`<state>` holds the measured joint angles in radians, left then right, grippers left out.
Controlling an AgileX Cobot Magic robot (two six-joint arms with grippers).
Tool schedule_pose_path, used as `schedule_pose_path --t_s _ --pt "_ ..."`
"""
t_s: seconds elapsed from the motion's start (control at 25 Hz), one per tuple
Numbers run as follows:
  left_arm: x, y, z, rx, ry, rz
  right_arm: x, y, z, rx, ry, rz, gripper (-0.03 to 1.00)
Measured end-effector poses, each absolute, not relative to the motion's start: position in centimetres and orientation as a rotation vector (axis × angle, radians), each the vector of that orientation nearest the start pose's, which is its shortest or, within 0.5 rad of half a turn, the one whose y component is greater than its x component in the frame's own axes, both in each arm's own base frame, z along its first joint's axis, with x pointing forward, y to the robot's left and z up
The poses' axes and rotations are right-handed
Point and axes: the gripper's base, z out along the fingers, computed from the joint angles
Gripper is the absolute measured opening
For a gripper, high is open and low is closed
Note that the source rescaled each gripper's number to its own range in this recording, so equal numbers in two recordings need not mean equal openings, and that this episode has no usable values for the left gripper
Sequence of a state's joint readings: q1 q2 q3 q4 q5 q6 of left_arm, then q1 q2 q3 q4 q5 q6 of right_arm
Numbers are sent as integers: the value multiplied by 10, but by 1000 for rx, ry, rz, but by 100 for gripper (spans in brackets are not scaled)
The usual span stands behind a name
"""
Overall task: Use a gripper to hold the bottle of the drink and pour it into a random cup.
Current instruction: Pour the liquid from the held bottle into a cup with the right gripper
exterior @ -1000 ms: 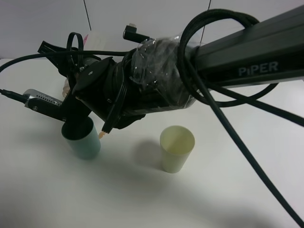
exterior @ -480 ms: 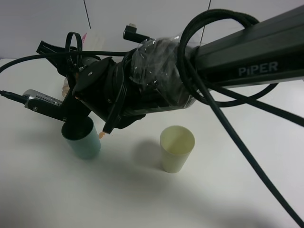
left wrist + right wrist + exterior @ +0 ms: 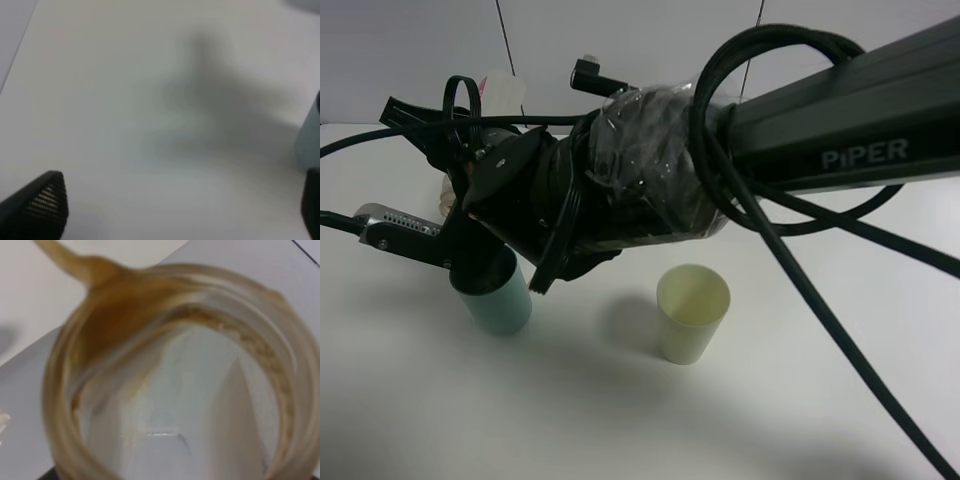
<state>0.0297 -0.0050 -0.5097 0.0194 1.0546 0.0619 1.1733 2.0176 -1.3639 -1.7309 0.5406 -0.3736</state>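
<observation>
**High exterior view.** The thick black right arm (image 3: 840, 130) is wrapped in clear film, marked "PiPER" and hung with black cables (image 3: 790, 250). It reaches across the white desk (image 3: 620, 420) to the left side of the scene. Its black two-fingered right end effector (image 3: 470, 165) is largely hidden behind the wrist. The teal-green tapered plastic tumbler (image 3: 500, 305) stands upright on the desk below this end effector, its dark mouth partly covered by the wrist. A pale yellow-green plastic tumbler (image 3: 692, 320) stands upright well apart to its right.

**Right wrist view.** The jaws are fully closed, gripping the small clear plastic bottle (image 3: 165, 405). The bottle is tipped over, with its wide round mouth facing the wrist camera. Dark brown drink (image 3: 105, 310) coats one side of the neck and runs out over the lip in a thin stream. The rest of the interior looks clear, with a brownish ring of residue.

**Left wrist view (blurred).** The black left end effector (image 3: 175, 210) hangs over bare desk. Its ribbed fingertips (image 3: 45, 202) are spread wide with nothing between them. The teal tumbler's wall shows at the frame edge.
</observation>
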Motion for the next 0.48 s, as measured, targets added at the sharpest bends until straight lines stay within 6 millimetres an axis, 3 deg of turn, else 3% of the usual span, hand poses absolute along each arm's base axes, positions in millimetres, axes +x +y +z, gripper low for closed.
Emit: schedule_pose_path --t_s 0.48 --pt "-7 1 280 32 2024 81 217 397 209 -2199 33 -1200 0"
